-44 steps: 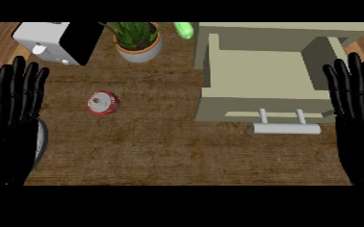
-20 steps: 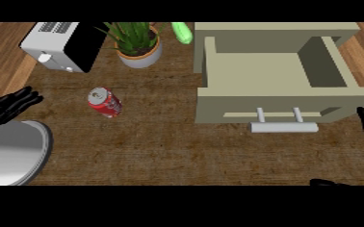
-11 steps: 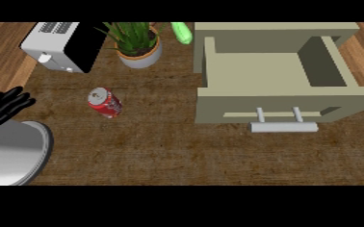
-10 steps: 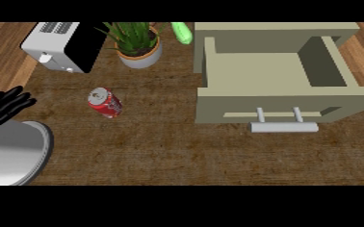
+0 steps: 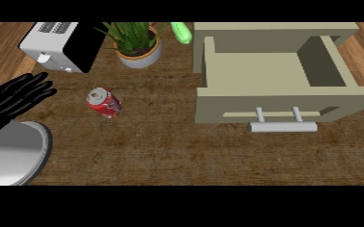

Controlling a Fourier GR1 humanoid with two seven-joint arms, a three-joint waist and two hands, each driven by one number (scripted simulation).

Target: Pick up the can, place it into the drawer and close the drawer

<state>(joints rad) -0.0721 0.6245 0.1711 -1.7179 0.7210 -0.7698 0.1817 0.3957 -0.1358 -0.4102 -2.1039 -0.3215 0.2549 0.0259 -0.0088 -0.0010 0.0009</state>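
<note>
The can (image 5: 104,103) stands upright on the worktop (image 5: 177,154), left of the open drawer (image 5: 274,79) and well apart from it. It is probably light, stiff and smooth-sided (likely to slip if pinched at the rim), so the best hold is round its middle. The left robot hand (image 5: 22,95) hangs just left of the can, fingers straight, holding nothing; the right one is out of view. Bare worktop lies between can and drawer, giving free room to carry. The toaster (image 5: 62,45) and plant (image 5: 136,43) stand behind the can, a grey plate (image 5: 20,151) near the front left edge, so approach from the side looks safest.
</note>
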